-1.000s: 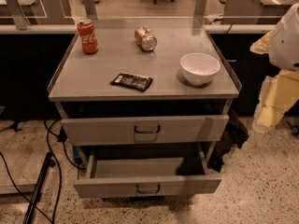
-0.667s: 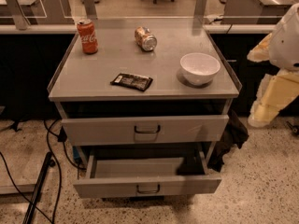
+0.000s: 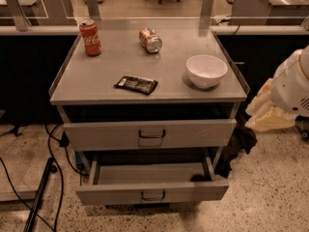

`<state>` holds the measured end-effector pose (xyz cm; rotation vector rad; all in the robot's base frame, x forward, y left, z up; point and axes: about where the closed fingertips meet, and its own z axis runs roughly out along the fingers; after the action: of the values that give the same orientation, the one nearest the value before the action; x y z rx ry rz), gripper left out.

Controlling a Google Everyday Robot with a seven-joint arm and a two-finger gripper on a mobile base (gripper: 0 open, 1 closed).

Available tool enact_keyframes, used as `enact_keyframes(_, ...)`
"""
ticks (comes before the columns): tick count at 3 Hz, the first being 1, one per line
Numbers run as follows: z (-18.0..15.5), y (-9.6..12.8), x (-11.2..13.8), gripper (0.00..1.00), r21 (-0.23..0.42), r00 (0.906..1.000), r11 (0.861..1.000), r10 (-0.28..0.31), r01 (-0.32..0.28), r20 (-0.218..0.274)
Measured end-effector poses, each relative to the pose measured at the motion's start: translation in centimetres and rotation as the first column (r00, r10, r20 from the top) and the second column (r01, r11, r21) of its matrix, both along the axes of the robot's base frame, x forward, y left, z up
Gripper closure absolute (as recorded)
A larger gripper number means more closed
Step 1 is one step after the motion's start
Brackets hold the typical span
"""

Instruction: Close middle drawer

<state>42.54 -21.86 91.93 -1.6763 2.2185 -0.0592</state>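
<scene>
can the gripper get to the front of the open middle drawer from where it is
Probably yes: the gripper hangs right of the grey cabinet, above the pulled-out grey metal middle drawer, with nothing visible blocking its flat front panel.

The worktop (image 3: 111, 88) is plain grey. On it are a red can (image 3: 90, 37) with white writing, a shiny silver and brown can (image 3: 150, 39), a white bowl (image 3: 206, 70) and a black packet (image 3: 136, 84) with pale marks. The middle drawer (image 3: 111, 193) is grey with a dark handle (image 3: 153, 196). The drawer above it (image 3: 106, 135) is the same grey. The gripper (image 3: 264, 112), out at the right beside the cabinet, is pale cream, under a white arm (image 3: 292, 88). The floor (image 3: 270, 197) is pale with dark speckles.
</scene>
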Motion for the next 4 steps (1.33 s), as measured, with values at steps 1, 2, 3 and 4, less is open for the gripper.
enact_keyframes(1,-5.1,-0.1,-0.5,0.88,0.052,0.9999,0.999,-0.013,0.013,-0.005)
enact_keyframes(2,-11.0,-0.2,-1.3,1.0,0.103,0.9987,0.994,-0.03,0.034,-0.04)
enact_keyframes(3,-17.5,-0.2,-2.4,1.0,0.129,0.9948,0.991,-0.034,0.046,-0.096)
enact_keyframes(4,-18.2,-0.2,-2.6,1.0,0.13,0.9942,0.99,-0.036,0.049,-0.101)
